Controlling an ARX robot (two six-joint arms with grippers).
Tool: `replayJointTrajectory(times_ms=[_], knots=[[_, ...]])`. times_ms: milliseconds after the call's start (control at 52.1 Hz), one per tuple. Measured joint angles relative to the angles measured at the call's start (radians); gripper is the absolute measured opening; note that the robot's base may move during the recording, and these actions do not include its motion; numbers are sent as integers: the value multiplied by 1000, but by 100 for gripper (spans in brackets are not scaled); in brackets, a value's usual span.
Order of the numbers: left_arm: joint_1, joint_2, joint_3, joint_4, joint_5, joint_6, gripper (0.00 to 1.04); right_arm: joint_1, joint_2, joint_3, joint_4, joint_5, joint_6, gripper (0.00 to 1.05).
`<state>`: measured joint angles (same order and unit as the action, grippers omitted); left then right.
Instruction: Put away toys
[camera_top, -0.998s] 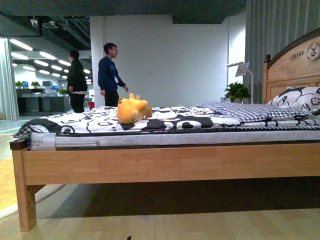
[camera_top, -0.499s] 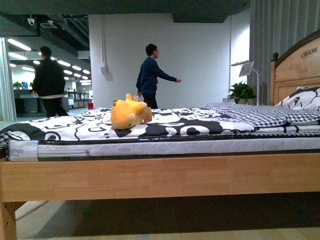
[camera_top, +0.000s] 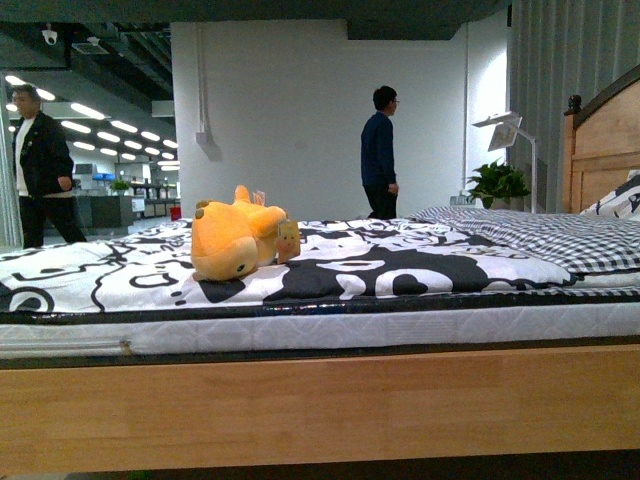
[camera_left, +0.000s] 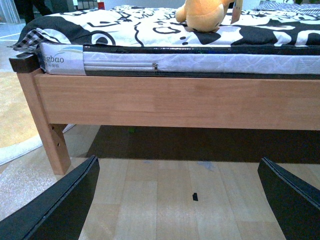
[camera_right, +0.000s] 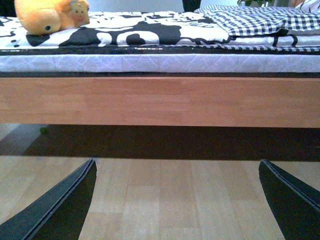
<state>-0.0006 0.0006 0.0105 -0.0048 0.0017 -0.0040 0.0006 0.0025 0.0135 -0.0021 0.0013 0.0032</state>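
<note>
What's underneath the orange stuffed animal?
The orange plush toy lies on a black-and-white patterned bedcover, over a white mattress on a wooden bed frame. The patch of cover directly beneath the toy is hidden by its body.

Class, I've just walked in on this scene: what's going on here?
A two-armed robot faces a wooden bed. An orange plush toy lies on the black-and-white bedspread, with nothing touching it. The left gripper and right gripper sit low, short of the bed, jaws open and empty.
</note>
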Motion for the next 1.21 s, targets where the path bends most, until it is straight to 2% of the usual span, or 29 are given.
replayJointTrajectory(times_ms=[921,940,998,1075,1132,1209], knots=[[0,0,0,0,-3,0,99,-2,1,0,-1,-7,0,98],[0,0,0,0,-3,0,99,-16,11,5,-18,-46,10,98],[0,0,0,0,-3,0,99,-112,92,38,-79,-299,63,98],[0,0,0,0,-2,0,99,-208,208,67,-33,-480,113,98],[0,0,0,0,-2,0,99,-252,309,110,60,-541,140,98],[0,0,0,0,-2,0,99,-237,473,209,211,-497,146,98]])
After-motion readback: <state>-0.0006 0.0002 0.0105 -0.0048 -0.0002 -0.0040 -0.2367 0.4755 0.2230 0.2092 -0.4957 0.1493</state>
